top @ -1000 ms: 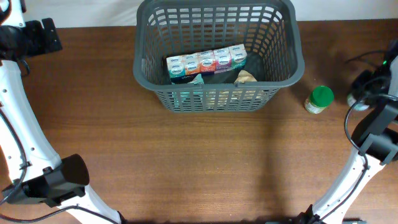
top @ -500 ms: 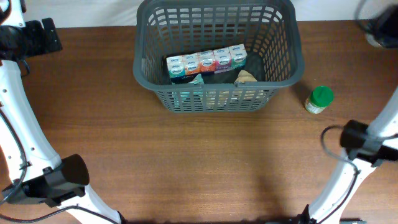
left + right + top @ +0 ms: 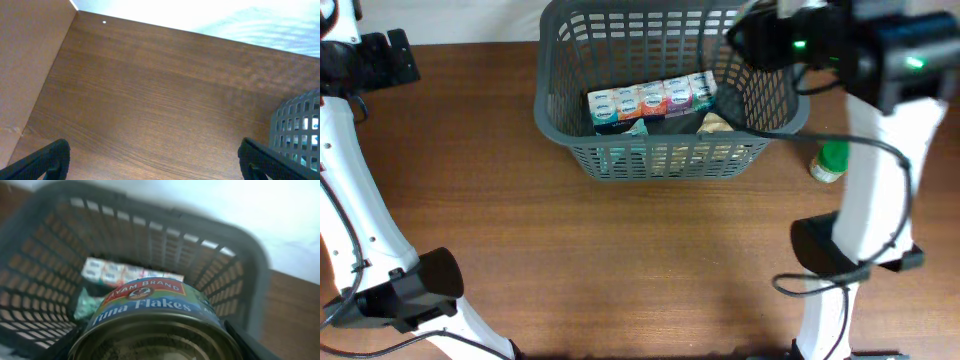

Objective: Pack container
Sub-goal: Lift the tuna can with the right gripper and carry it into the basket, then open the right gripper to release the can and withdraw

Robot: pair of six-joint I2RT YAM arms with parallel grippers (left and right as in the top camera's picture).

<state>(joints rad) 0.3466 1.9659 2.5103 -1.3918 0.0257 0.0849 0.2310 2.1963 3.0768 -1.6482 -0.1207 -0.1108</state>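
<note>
Desk: carries all items but the can.

Container: rear centre of the desk.

Row of cartons: inside the container, running left to right across its floor.

Small packet: inside, just before the middle of the row.

Second packet: inside, before the row's right end, near the front wall.

Jar: on the desk, right of the container's front right corner, apart from it.

Can: in the right pincer, above the container's right rear part.

Left pincer: over the desk's far left rear, the container to its right.
</note>
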